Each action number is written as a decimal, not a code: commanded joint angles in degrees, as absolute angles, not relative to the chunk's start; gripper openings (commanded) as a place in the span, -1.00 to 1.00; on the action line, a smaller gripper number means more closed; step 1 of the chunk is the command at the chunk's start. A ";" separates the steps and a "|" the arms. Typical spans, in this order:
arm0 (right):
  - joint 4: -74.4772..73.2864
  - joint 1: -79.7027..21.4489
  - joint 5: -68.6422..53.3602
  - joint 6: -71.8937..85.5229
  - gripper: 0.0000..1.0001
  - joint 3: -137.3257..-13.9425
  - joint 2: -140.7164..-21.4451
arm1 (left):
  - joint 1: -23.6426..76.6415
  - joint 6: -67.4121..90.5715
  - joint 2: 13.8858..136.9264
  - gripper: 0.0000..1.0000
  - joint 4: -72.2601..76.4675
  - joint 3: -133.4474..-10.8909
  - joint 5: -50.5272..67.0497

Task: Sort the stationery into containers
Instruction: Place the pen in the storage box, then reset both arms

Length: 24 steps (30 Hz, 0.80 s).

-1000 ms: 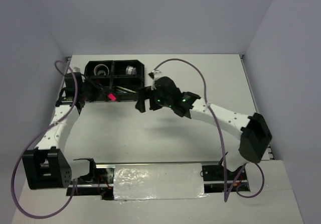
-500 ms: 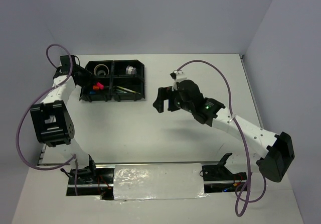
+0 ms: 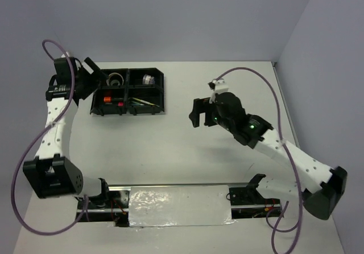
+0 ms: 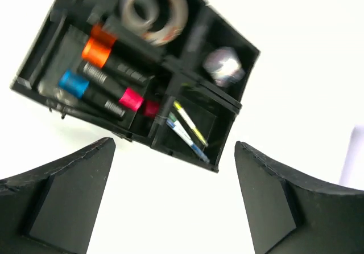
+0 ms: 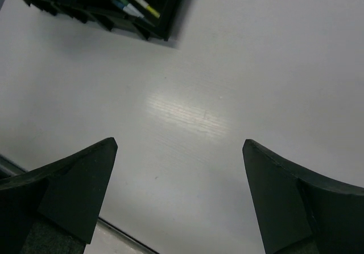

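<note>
The black four-compartment tray (image 3: 128,91) stands at the back left of the table. In the left wrist view the tray (image 4: 170,74) holds black markers (image 4: 99,77) with orange, blue and pink ends in one compartment. Two tape rolls (image 4: 154,9) lie in a second and a small silvery piece (image 4: 223,66) in a third. The fourth holds a thin blue pen (image 4: 185,137) and a yellow-green stick (image 4: 190,123). My left gripper (image 3: 91,74) (image 4: 174,146) hangs open and empty above the tray's left end. My right gripper (image 3: 196,113) (image 5: 180,143) is open over bare table, to the right of the tray (image 5: 96,12).
Grey walls close the table at the back and both sides. A foil-covered strip (image 3: 179,205) and the arm bases run along the near edge. Purple cables (image 3: 250,74) loop above both arms.
My left gripper opened and pulled up and left, away from the tray; the pink-ended marker now lies with the other markers. My right arm swung right, away from the tray, still open.
</note>
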<state>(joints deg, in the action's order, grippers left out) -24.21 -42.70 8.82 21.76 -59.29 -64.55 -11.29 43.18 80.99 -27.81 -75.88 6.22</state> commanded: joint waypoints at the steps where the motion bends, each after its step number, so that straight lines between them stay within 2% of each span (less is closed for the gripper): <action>1: -30.57 -42.45 19.41 18.73 0.99 -62.49 -54.44 | -5.56 27.97 74.20 0.99 -36.98 -79.28 2.66; 3: -33.82 -42.54 23.27 17.76 1.00 -62.49 -50.82 | -4.05 23.76 70.86 0.99 -41.03 -76.65 -2.34; 8: -40.51 -42.45 28.56 15.92 1.00 -62.84 -38.62 | -1.50 22.58 53.03 0.99 -41.22 -64.46 -12.73; 14: -43.93 -42.36 29.36 14.93 0.99 -59.06 -27.52 | -0.62 22.32 34.12 0.99 -39.11 -54.51 -8.18; 19: -50.71 -42.45 30.14 17.22 1.00 -59.07 -21.98 | 1.76 22.32 20.24 0.99 -38.76 -53.17 -7.20; 24: -51.07 -42.45 31.64 19.07 0.99 -57.04 -18.20 | 1.85 23.29 17.93 0.99 -38.58 -52.47 -8.00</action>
